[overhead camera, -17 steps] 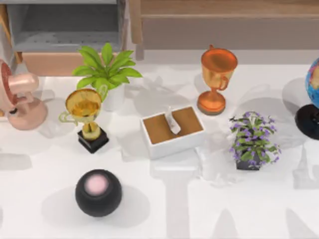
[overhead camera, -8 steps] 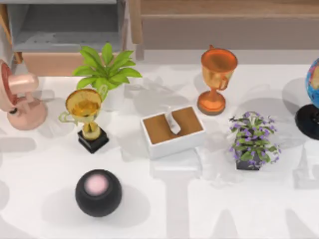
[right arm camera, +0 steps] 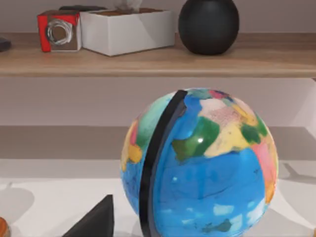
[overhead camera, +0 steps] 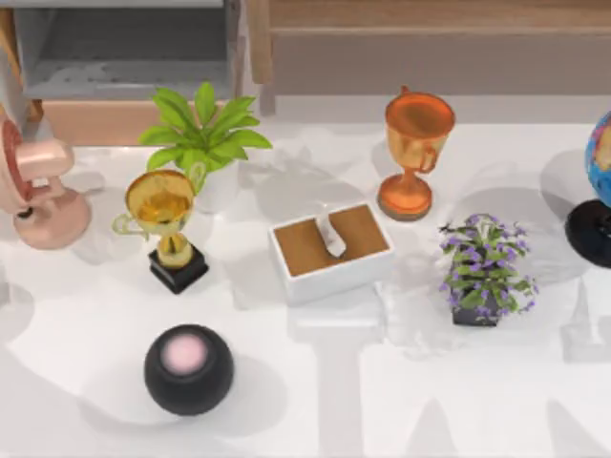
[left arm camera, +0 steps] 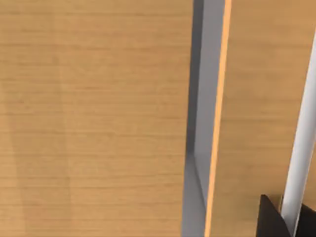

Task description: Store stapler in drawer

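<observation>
The drawer [overhead camera: 95, 121] stands open at the table's far left, with grey inner walls and floor behind its light tan front panel. The stapler is out of view. In the left wrist view, a dark corner of my left gripper [left arm camera: 274, 222] sits close against light wooden panels [left arm camera: 94, 118], which are split by a narrow grey gap [left arm camera: 205, 118]. A white bar [left arm camera: 298, 168] runs beside the gripper. In the right wrist view, a dark edge of my right gripper [right arm camera: 96, 222] hangs low in front of a globe [right arm camera: 202, 163].
On the table stand a pink fan [overhead camera: 38, 191], a leafy potted plant [overhead camera: 205, 134], a gold trophy [overhead camera: 167, 229], a white tissue box [overhead camera: 332, 250], a copper trophy [overhead camera: 412, 153], a purple flower pot [overhead camera: 485, 269], a black ball [overhead camera: 188, 368] and the globe [overhead camera: 597, 191].
A broad shadow has spread over the lower left of the table. The objects on the table have stayed in place.
</observation>
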`<state>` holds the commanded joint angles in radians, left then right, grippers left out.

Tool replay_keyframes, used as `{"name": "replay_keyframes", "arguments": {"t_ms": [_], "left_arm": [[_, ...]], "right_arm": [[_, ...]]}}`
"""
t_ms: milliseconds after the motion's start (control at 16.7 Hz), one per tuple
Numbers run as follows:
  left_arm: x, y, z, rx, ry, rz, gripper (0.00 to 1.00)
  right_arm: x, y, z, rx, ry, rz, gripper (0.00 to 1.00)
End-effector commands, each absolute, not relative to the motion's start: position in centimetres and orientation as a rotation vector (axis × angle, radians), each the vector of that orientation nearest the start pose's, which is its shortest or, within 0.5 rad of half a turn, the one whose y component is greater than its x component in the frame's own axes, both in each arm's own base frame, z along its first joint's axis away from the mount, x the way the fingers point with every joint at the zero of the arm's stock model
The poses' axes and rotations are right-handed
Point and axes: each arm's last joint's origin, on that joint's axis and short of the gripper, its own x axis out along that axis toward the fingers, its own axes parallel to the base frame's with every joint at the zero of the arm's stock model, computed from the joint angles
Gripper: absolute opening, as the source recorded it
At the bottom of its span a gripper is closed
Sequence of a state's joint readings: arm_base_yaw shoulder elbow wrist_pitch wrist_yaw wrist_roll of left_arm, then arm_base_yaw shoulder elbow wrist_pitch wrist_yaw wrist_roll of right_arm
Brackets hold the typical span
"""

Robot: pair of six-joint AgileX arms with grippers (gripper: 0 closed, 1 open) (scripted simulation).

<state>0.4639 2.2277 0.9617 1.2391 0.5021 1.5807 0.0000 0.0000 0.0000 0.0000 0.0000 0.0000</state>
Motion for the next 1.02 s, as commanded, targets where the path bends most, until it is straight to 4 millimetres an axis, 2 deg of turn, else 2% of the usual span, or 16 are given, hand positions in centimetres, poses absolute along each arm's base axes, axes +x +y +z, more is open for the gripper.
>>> {"name": "replay_keyframes", "arguments": {"t_ms": [420,840,1020], "left_arm": [[38.0,17.4,8.8,1.547,0.012,-0.033,0.0],[43.5,17.5,9.0,1.551,0.01,-0.025,0.0],[43.9,17.3,9.0,1.548,0.012,-0.028,0.0]], "right_arm": [[10.6,-0.1,16.0,0.0,0.0,0.0,1.0],[10.6,-0.1,16.0,0.0,0.0,0.0,1.0],[10.6,-0.1,16.0,0.0,0.0,0.0,1.0]]}}
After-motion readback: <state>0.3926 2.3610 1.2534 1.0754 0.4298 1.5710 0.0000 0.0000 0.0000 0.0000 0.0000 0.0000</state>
